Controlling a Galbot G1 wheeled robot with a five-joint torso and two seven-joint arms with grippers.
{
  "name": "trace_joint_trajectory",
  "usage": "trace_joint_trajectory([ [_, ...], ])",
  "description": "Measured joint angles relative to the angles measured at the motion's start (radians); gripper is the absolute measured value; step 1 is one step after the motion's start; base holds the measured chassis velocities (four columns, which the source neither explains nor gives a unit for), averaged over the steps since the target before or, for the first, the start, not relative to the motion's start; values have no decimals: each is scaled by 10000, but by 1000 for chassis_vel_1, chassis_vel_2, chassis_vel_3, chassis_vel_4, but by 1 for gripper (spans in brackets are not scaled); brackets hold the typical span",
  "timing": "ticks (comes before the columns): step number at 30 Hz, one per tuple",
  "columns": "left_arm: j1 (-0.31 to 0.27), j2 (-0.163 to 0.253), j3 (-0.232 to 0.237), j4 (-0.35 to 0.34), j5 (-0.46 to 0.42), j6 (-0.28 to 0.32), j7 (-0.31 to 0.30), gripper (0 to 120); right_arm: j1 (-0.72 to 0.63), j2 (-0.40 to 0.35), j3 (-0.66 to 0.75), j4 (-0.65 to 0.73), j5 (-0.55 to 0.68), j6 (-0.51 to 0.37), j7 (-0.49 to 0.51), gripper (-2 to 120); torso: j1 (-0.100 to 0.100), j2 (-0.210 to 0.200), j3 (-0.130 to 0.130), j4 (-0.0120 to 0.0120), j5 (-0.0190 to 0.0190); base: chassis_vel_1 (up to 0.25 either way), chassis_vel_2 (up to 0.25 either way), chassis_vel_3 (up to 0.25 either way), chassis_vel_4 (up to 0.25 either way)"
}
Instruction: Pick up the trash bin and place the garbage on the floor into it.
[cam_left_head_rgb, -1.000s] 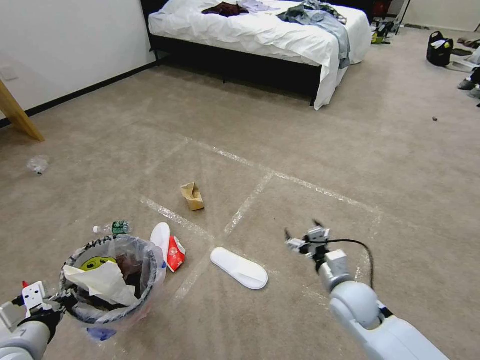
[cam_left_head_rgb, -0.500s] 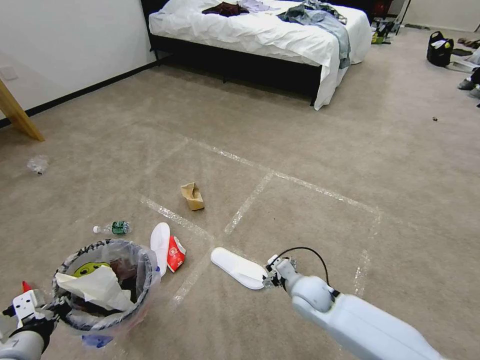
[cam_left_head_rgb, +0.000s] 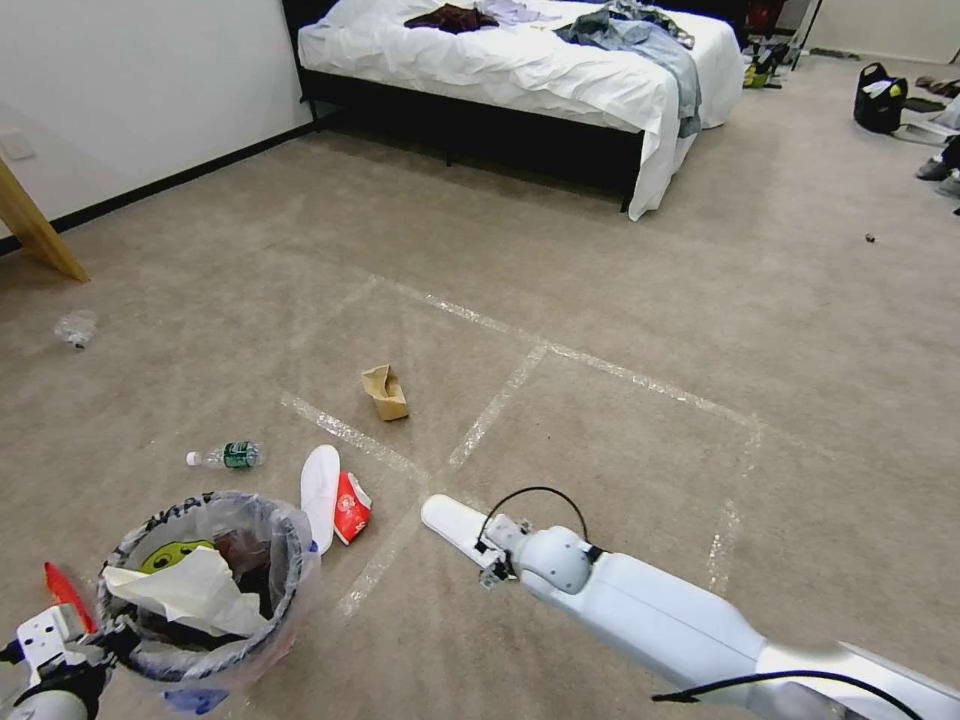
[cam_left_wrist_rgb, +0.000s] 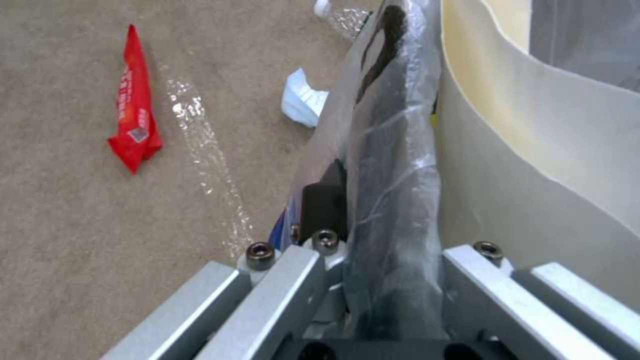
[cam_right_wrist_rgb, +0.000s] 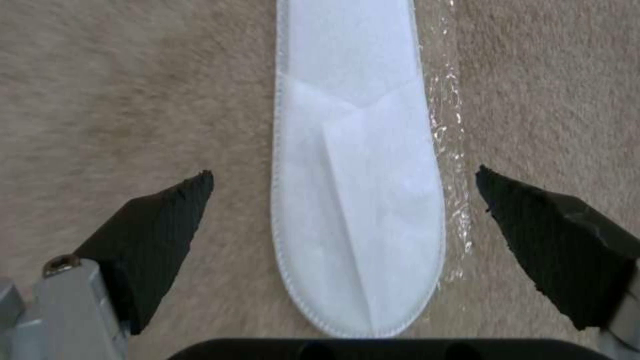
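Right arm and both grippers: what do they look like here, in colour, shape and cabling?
The right arm is a smooth white tube with a rounded grey wrist joint and a thin black cable looping above it. The right gripper has two black, ribbed, wedge-shaped fingertips on grey metal mounts. The left gripper shows silver metal bars with hex bolts and a black base.
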Motion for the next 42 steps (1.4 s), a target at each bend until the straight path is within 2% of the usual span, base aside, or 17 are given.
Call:
trace_joint_trajectory([
  [13,50,43,-99,279,6,-94,137,1,72,942,141,-2132,-1054,1128,-5,100,0,1,0,-2,-1,0,0,0,0],
  [15,46,50,-82,320,8,-104,138,1,37,1108,243,-2575,-1215,1535,87,100,0,1,0,-1,0,0,0,0,0],
  [28,43,15,-36,418,69,-160,163,1,-94,1590,550,-3496,-1320,2441,298,99,0,1,0,-2,0,0,0,0,0],
  [30,43,13,-35,432,82,-177,169,1,-111,1604,547,-3508,-1330,2487,308,95,0,0,0,-2,0,0,0,0,0],
  [33,40,-3,-25,471,129,-220,190,1,-155,1615,539,-3531,-1378,2628,338,79,0,1,0,-2,0,0,0,0,0],
  [37,40,-26,-14,485,164,-248,204,1,-184,1611,538,-3550,-1406,2704,338,71,0,1,-1,-1,0,0,0,0,0],
  [39,56,-57,1,501,230,-281,273,1,-215,1606,546,-3594,-1446,2760,333,59,0,1,-1,-1,1,0,0,0,0],
  [40,56,-57,1,501,230,-281,273,1,-215,1606,546,-3594,-1446,2760,333,59,0,1,-1,-1,1,0,0,0,0],
  [42,80,-78,13,521,296,-316,313,1,-259,1604,590,-3619,-1508,2790,309,50,0,2,-1,-1,1,0,0,0,0],
])
